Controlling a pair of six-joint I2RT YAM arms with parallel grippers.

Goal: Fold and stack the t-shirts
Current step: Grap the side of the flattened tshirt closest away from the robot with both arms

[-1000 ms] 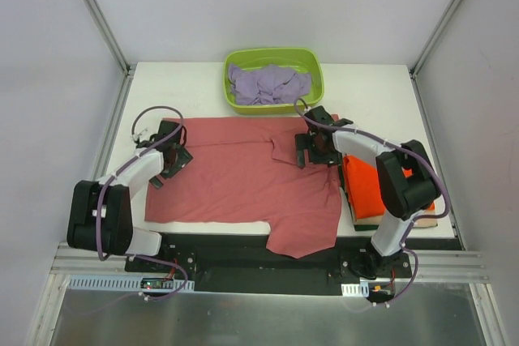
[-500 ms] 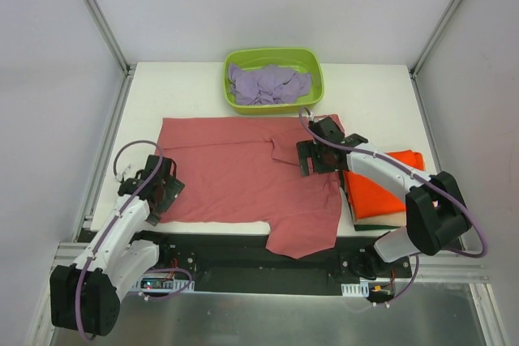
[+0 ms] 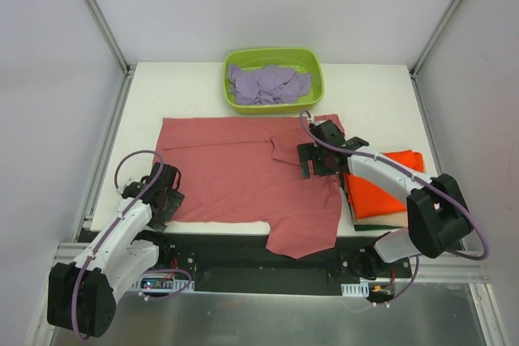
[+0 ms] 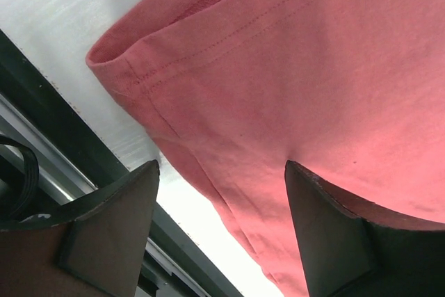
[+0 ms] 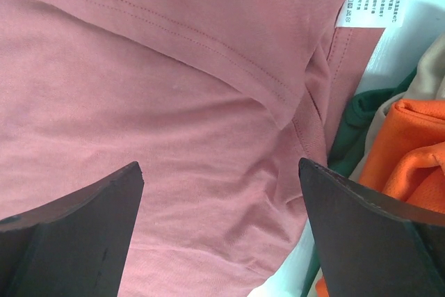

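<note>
The salmon-red t-shirt (image 3: 243, 172) lies spread on the white table, one part hanging over the near edge. My left gripper (image 3: 166, 198) is open and empty at the shirt's near-left corner; the left wrist view shows that hemmed corner (image 4: 292, 67) between the fingers. My right gripper (image 3: 315, 160) is open and empty over the shirt's right side, by its collar; the right wrist view shows shirt cloth (image 5: 174, 102) with a white label (image 5: 372, 3). A folded orange t-shirt (image 3: 381, 180) tops a stack at the right. A lavender t-shirt (image 3: 266, 85) lies crumpled in the tub.
The lime-green tub (image 3: 274, 58) stands at the back centre of the table. Under the orange shirt the right wrist view shows a dark green layer (image 5: 351, 119) and a tan one (image 5: 427, 78). A black rail (image 3: 243, 253) runs along the table's near edge.
My left arm has pulled back from the shirt's left edge to its near-left corner. My right gripper has shifted slightly toward the near side, and the orange stack shows more.
</note>
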